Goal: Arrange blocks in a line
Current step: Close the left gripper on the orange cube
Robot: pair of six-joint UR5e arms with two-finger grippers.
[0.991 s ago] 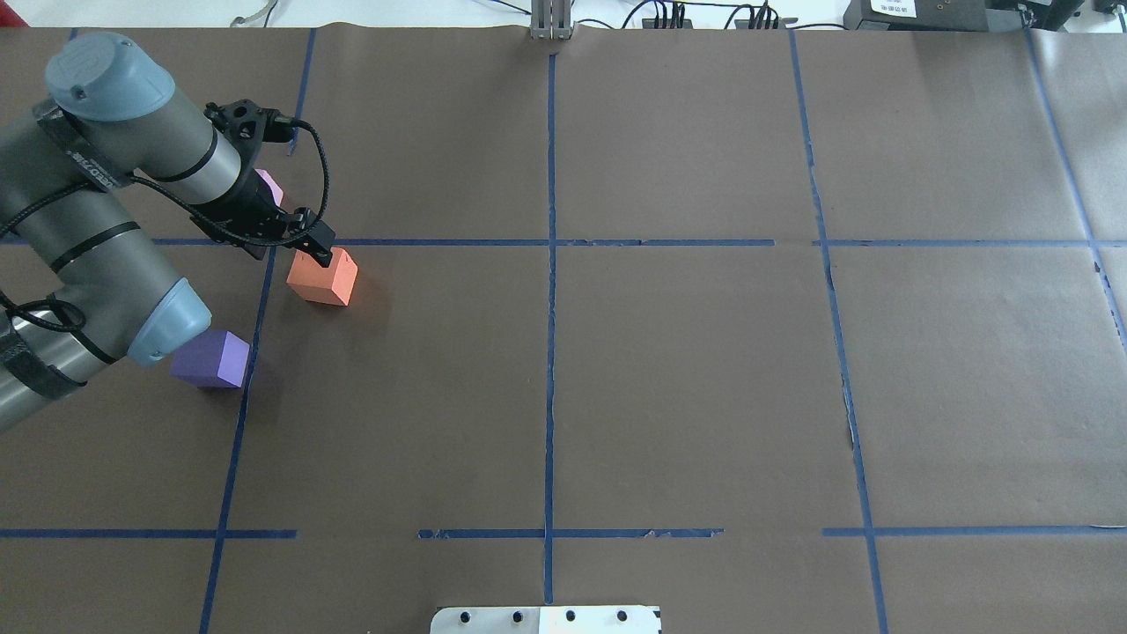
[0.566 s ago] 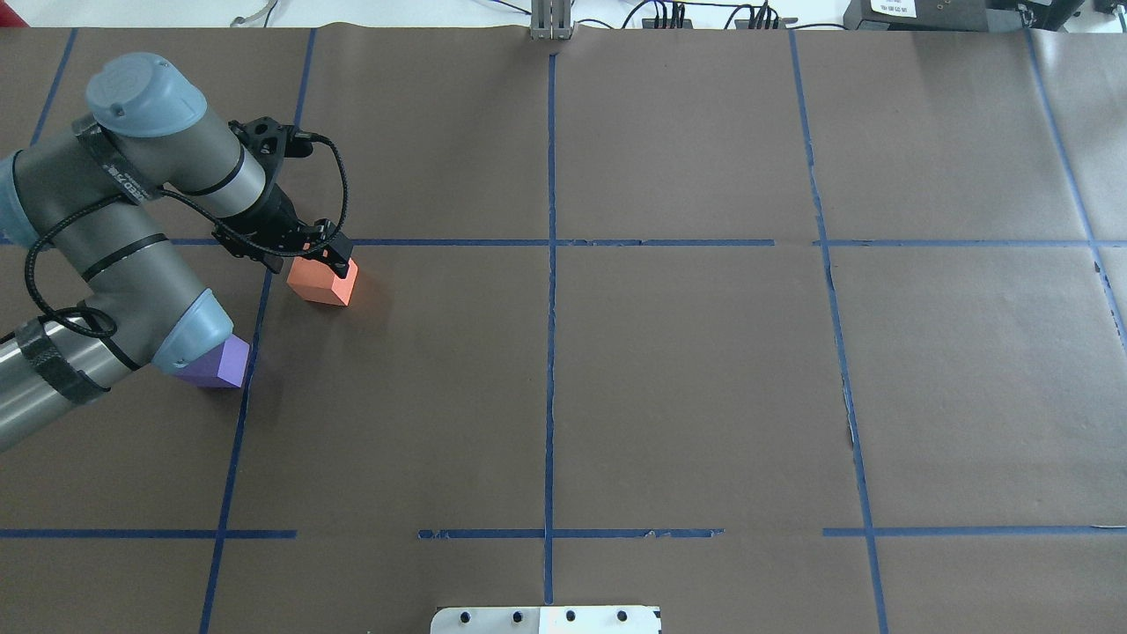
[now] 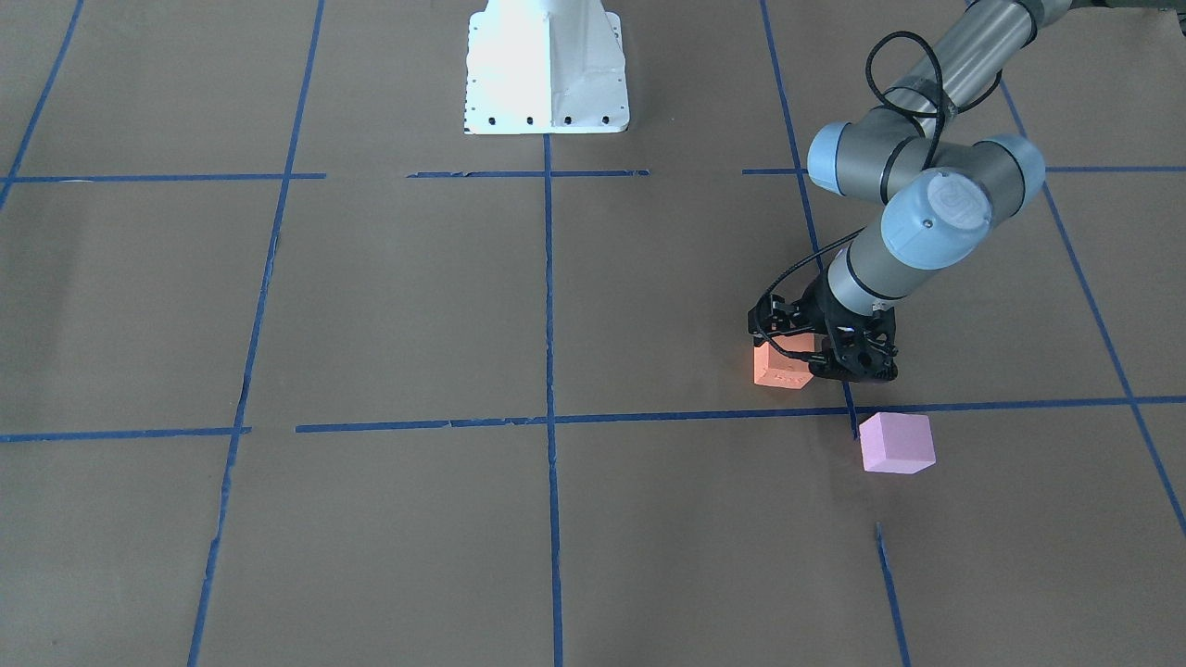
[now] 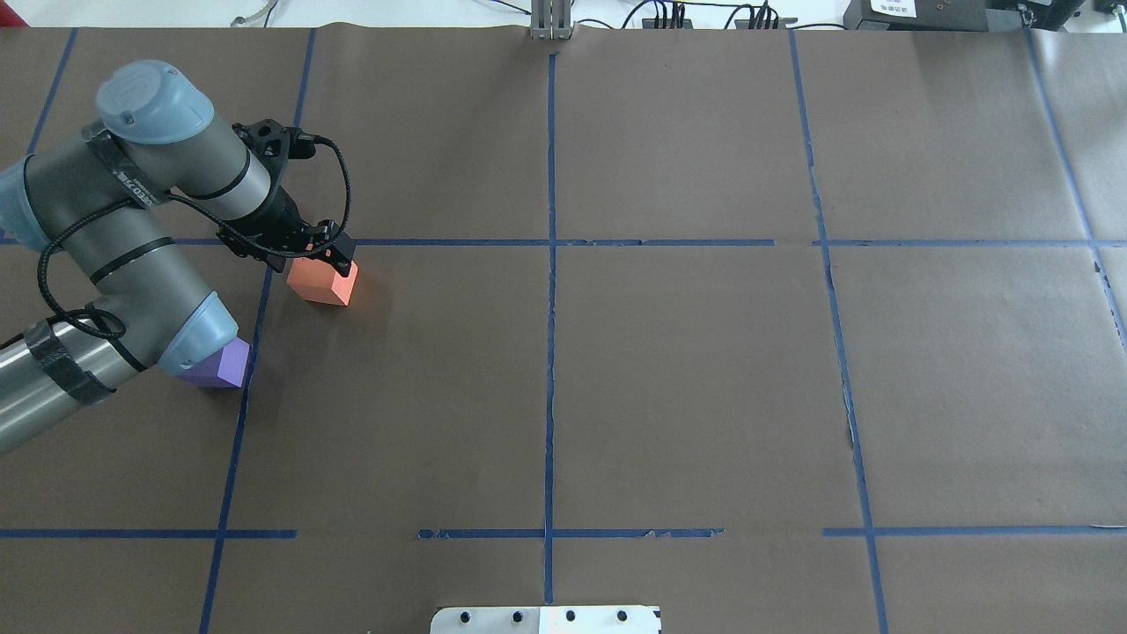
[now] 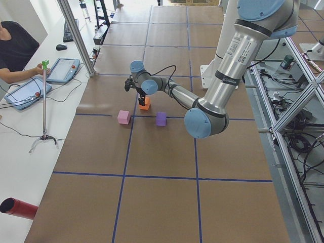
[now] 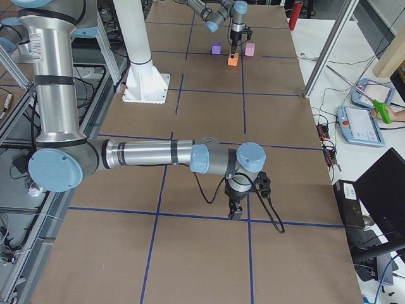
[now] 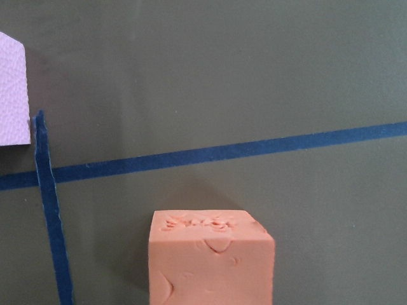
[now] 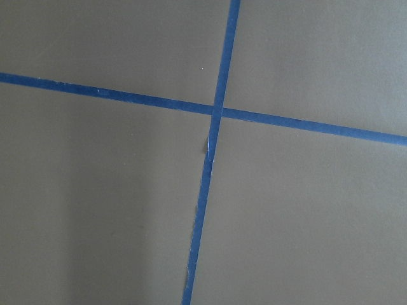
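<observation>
- Currently, in the front-facing view, the left claw (image 3: 827, 369) is standing low at the orange block (image 3: 781, 367) on the brown worktop (image 3: 371, 306), just behind a blue tape line (image 3: 649, 417). Its jaws are parted, not gripping. The pink block (image 3: 896, 443) is sitting near, across that line.
- From overhead, the claw's tip is overlapping the orange block's far top edge. The purple block (image 4: 224, 365) is peeking out from under the left arm's elbow, and the arm is hiding the pink one. Likely risks: an off-centre pinch twisting or dropping the soft cube, or the low elbow sweeping the purple block as the arm is swinging.
- From the left end, the three blocks are forming a shallow triangle, with orange lying off the line joining pink and purple. It is probably needing to come between them.
- From the right end, the right claw (image 6: 235, 212) is hanging high over the worktop, well apart from the blocks. I cannot tell its state.
- The left wrist view is showing the orange block low and central, its top dented. Being a cube, it has no long axis, and its faces are running roughly square with the tape beyond. No fingers are showing.
- The right wrist view is showing only crossing tape.
</observation>
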